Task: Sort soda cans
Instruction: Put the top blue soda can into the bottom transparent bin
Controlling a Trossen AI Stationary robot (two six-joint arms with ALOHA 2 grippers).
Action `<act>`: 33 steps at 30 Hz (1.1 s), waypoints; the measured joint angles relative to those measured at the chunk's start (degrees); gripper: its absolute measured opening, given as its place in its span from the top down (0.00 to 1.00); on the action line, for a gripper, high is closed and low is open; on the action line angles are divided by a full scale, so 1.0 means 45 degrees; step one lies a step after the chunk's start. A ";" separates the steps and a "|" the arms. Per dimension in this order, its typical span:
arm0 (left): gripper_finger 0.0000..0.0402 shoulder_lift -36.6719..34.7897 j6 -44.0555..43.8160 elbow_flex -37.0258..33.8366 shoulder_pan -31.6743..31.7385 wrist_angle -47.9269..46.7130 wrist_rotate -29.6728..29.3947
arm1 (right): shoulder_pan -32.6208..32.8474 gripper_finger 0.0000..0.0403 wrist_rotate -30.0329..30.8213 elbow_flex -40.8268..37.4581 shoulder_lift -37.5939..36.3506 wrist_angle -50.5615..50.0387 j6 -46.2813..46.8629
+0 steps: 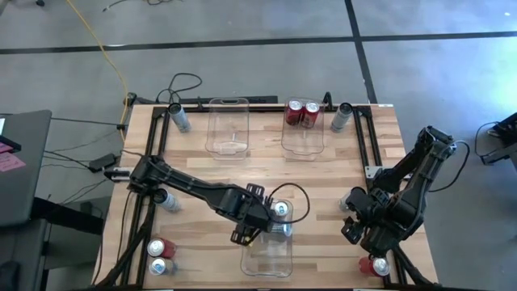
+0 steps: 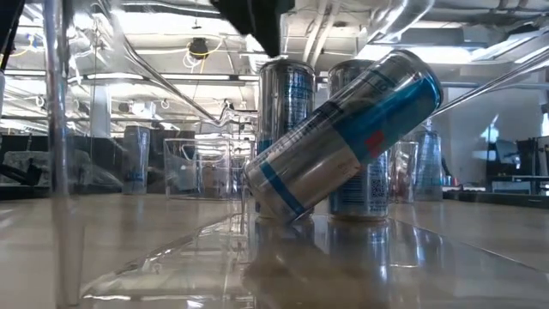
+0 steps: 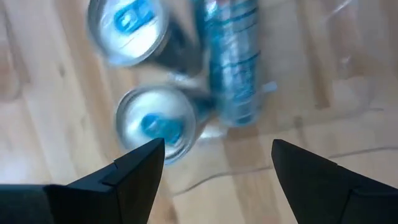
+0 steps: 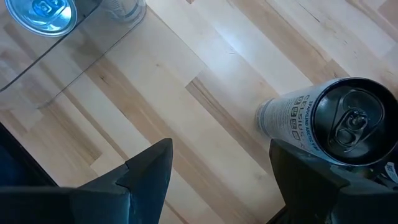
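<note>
The left gripper (image 1: 260,229) is over the near clear bin (image 1: 267,257), fingers (image 3: 134,171) spread wide with nothing between them. Below them, the left wrist view gives two upright pale silver-blue cans (image 3: 155,124) with shiny round tops and blue tabs, and a third can (image 3: 233,62) lying over beside them. The low view tells what the overhead cannot: that third can (image 2: 343,137) is tilted, leaning against the upright pair (image 2: 287,129), smooth metal with a blue band, seen through glossy transparent plastic walls. From above only one silver top (image 1: 280,209) shows clearly past the arm.

Over on the right, the right gripper (image 1: 354,217) hangs raised near the counter's edge, fingers (image 4: 146,171) wide apart and gripping nothing. Its wrist view shows a grey can (image 4: 323,118) standing upright on the pale wood planks just beside one finger, dark lid, printed label.

The counter (image 1: 242,170) is light striped wood. Two red cans (image 1: 302,112) stand in a far bin (image 1: 303,137), another clear bin (image 1: 228,125) beside it holds none. Grey cans sit at both far corners (image 1: 178,116) (image 1: 342,117), a silver one (image 1: 168,199) by the left arm, a red and a silver (image 1: 161,257) at the near left corner, one red (image 1: 375,264) near right.
</note>
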 joint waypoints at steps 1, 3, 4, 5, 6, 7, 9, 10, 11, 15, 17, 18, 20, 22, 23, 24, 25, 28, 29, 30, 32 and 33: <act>0.27 0.0000 0.0065 0.0000 -0.0122 0.0202 -0.0005 | 0.0000 0.29 0.0000 0.0000 0.0000 -0.0023 0.0000; 0.27 0.0005 0.0250 0.0000 -0.0342 0.0736 -0.0005 | -0.0010 0.29 0.0086 0.0000 0.0000 -0.0067 0.0000; 0.27 0.0013 0.0304 0.0000 -0.0426 0.1120 0.0007 | -0.0010 0.29 0.0253 0.0000 0.0000 -0.0070 0.0000; 0.27 0.0024 0.0319 0.0000 -0.0492 0.1581 0.0008 | -0.0010 0.29 0.0490 0.0000 0.0000 -0.0061 0.0000; 0.27 0.0031 0.0290 0.0000 -0.0549 0.2053 0.0003 | -0.0010 0.29 0.0730 0.0000 0.0000 -0.0056 0.0000; 0.27 0.0046 0.0236 0.0000 -0.0611 0.2523 -0.0008 | -0.0010 0.29 0.0978 0.0000 0.0000 -0.0042 0.0000; 0.27 0.0058 0.0223 -0.0012 -0.0728 0.3524 -0.0066 | 0.0019 0.29 0.1499 0.0000 0.0000 -0.0027 -0.0003; 0.27 0.0058 0.0233 -0.0080 -0.0804 0.4119 -0.0135 | 0.0044 0.29 0.1792 0.0000 0.0000 -0.0032 -0.0005; 0.27 0.0046 0.0234 -0.0234 -0.0853 0.4740 -0.0208 | 0.0086 0.29 0.2077 0.0000 0.0000 -0.0038 -0.0005; 0.27 0.0073 -0.0130 -0.0987 -0.0886 0.6048 -0.0420 | 0.0310 0.29 0.2930 0.0000 0.0000 -0.0042 -0.0049; 0.27 0.0073 -0.0613 -0.1434 -0.0827 0.6637 -0.0712 | 0.0475 0.29 0.3169 0.0000 0.0000 -0.0042 -0.0024; 0.27 0.0069 -0.0830 -0.1628 -0.0781 0.6889 -0.0846 | 0.0563 0.29 0.3311 0.0000 0.0000 -0.0036 -0.0009; 0.27 0.0076 -0.1396 -0.1740 -0.0771 0.6887 -0.1297 | 0.0709 0.29 0.3559 0.0000 0.0000 0.0007 0.0151; 0.27 0.0076 -0.1787 -0.1741 -0.0875 0.6906 -0.1572 | 0.0782 0.29 0.3762 0.0000 0.0000 0.0007 0.0461; 0.27 0.0066 -0.1969 -0.1732 -0.0978 0.6935 -0.1834 | 0.0782 0.29 0.3836 0.0000 0.0000 0.0007 0.0543; 0.27 0.0058 -0.2072 -0.1724 -0.1110 0.6955 -0.2168 | 0.0778 0.29 0.3986 0.0000 0.0000 0.0032 0.0570; 0.27 0.0074 -0.2115 -0.1724 -0.1270 0.6939 -0.2620 | 0.0777 0.29 0.4102 0.0000 0.0000 0.0117 0.0576; 0.27 0.0131 -0.2365 -0.1729 -0.1756 0.6784 -0.4246 | 0.0767 0.29 0.4449 0.0000 0.0000 0.0586 0.0580; 0.27 0.0131 -0.2477 -0.1770 -0.1899 0.6739 -0.4646 | 0.0767 0.29 0.4535 0.0000 0.0000 0.0712 0.0583; 0.27 0.0119 -0.2654 -0.1921 -0.2017 0.6896 -0.5036 | 0.0767 0.29 0.4586 0.0000 0.0000 0.0820 0.0578; 0.27 0.0102 -0.3020 -0.2380 -0.2204 0.7359 -0.5670 | 0.0764 0.29 0.4726 0.0000 0.0000 0.1066 0.0586; 0.27 0.0111 -0.3178 -0.2605 -0.2269 0.7471 -0.5813 | 0.0745 0.29 0.4768 0.0000 0.0000 0.1186 0.0584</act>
